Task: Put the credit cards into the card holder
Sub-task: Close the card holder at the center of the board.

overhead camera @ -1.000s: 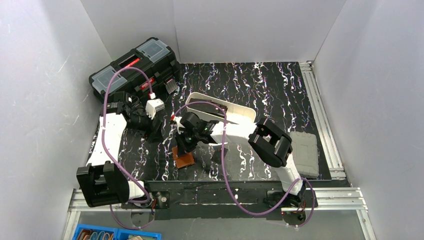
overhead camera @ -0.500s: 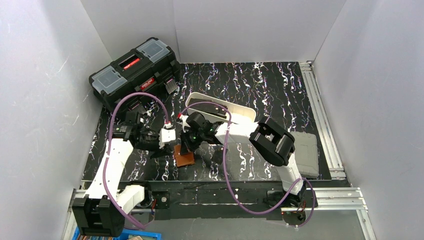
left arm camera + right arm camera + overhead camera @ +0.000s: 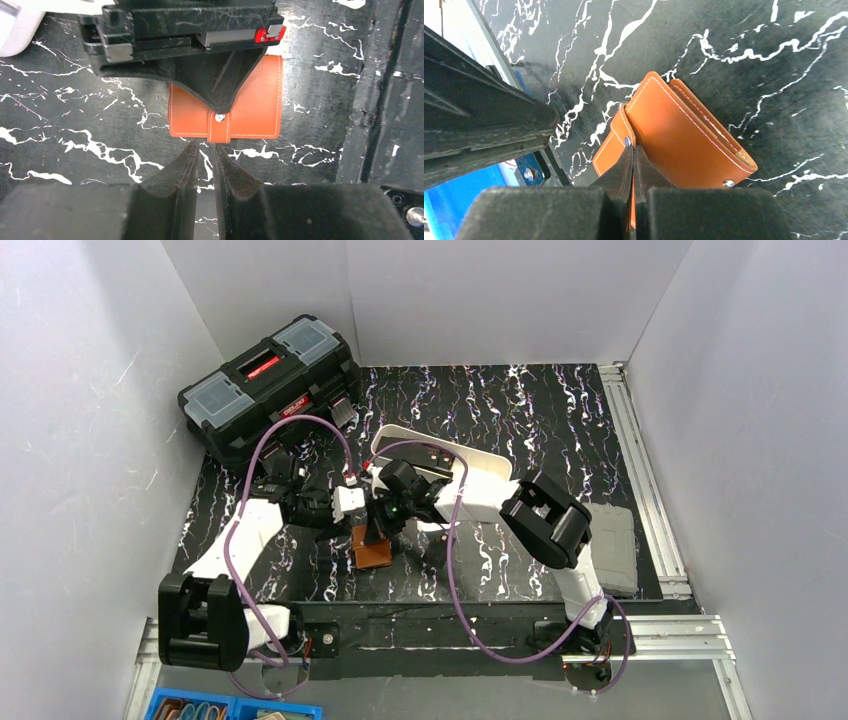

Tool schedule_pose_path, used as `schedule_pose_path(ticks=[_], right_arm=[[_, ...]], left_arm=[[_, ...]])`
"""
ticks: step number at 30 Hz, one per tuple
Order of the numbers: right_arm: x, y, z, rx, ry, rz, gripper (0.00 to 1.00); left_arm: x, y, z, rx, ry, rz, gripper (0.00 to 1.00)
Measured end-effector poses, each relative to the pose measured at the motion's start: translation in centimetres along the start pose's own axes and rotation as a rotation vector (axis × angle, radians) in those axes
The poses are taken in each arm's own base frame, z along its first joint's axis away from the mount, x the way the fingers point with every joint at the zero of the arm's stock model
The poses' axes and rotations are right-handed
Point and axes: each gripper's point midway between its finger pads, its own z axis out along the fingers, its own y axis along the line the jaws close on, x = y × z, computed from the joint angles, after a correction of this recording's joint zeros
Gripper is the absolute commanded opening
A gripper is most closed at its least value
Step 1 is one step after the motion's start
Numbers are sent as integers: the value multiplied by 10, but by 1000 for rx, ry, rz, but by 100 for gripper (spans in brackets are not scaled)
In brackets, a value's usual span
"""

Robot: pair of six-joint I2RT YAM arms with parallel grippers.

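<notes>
Far left, the black toolbox (image 3: 270,380) sits at the back corner, untouched. Change noted over the last 1 s: the left arm has swung in from beside the toolbox toward the middle of the table (image 3: 520,410). The left gripper (image 3: 205,147) now points at the near edge of the card holder (image 3: 250,112). Its 2 fingers are drawn almost together, with only a narrow slit between them, and they hold nothing. Their tips stand just short of the strap (image 3: 219,131). The card holder lies flat on the table near the front edge, between the 2 grippers, and is folded shut with the strap down over its edge. I cannot tell whether the snap is fastened. The right gripper (image 3: 633,152) has stayed put over the holder through the same interval. Its fingers are pressed together and appear to pinch the strap; an orange sliver shows between them in the right wrist view. Further right are the white tray (image 3: 480,462) and a grey pad (image 3: 610,545). I cannot pick out the credit cards with certainty, and neither gripper carries one. Judgement: both arms are now committed to opening the holder, so loading cards has not begun. The risk is the holder sliding if the 2 pulls are uneven.
</notes>
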Motion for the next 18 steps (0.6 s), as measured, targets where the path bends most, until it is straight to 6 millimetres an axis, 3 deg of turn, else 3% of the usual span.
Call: schedule_pose_path(ticks=[6, 11, 18], right_arm=[[0, -6, -5, 19, 40, 38, 1], [2, -5, -4, 17, 84, 65, 1], [1, -2, 1, 19, 162, 108, 1]], left_arm=[[8, 3, 12, 9, 2, 14, 17], [4, 4, 18, 9, -8, 49, 16], [1, 2, 11, -17, 10, 64, 14]])
